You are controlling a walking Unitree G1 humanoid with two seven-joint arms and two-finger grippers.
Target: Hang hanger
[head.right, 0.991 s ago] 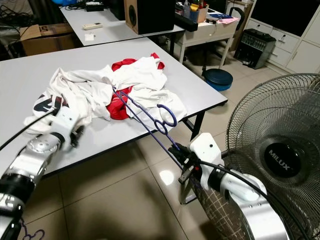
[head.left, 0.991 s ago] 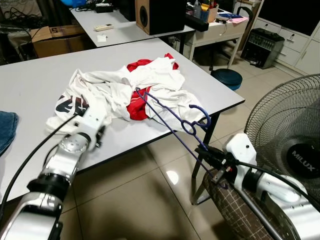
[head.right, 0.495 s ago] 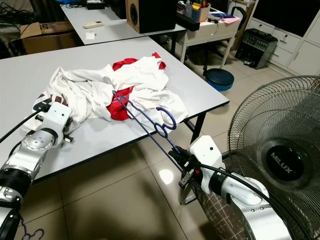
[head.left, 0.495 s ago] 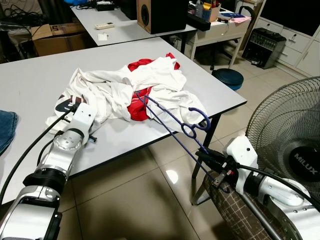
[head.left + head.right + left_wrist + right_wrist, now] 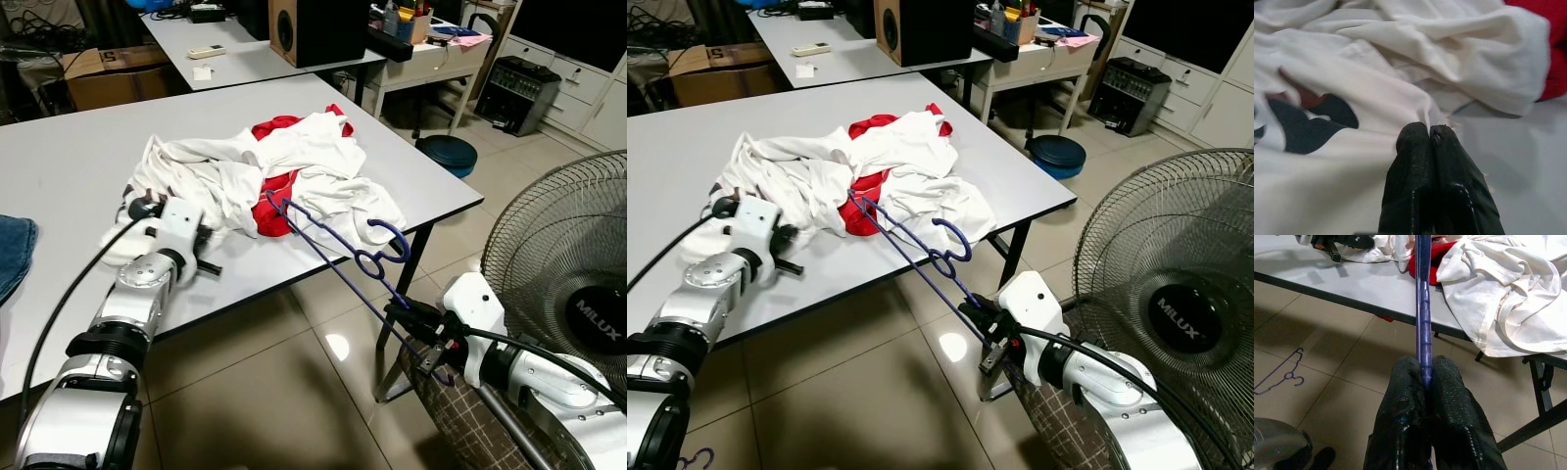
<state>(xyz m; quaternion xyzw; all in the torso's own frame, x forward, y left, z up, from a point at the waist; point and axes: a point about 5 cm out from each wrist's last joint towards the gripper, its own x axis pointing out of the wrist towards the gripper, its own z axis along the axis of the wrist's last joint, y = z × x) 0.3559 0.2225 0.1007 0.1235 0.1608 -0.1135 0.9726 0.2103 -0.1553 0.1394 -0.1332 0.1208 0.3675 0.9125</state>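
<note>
So the thing that matters here is how the purple hanger (image 5: 338, 245) lies relative to the two arms. The right gripper (image 5: 419, 331) has its fingers clamped together on one end of the hanger, down off the near right edge of the counter (image 5: 59, 166), above the tiled floor. From there the hanger's long axis runs up and away to the far left, with the hook curling up roughly midway, above the counter edge, and the far tip reaching into the pile of white and red clothes (image 5: 265, 171) around where the red fabric shows. Can't tell if that tip is actually threaded into a garment or just resting on it. The left gripper (image 5: 1427, 134) is over on the near left side of the pile, fingers pressed together at a fold of the white shirt with the dark print; looks like it's pinching the cloth, but I can't say for sure. So the right arm already owns the hanger, the left is the nearer one to the clothes, and the hanger points from the right gripper toward the red part of the pile. There's a big fan (image 5: 573, 284) just right of the right arm, so I'd guess any swing to that side is tight.
</note>
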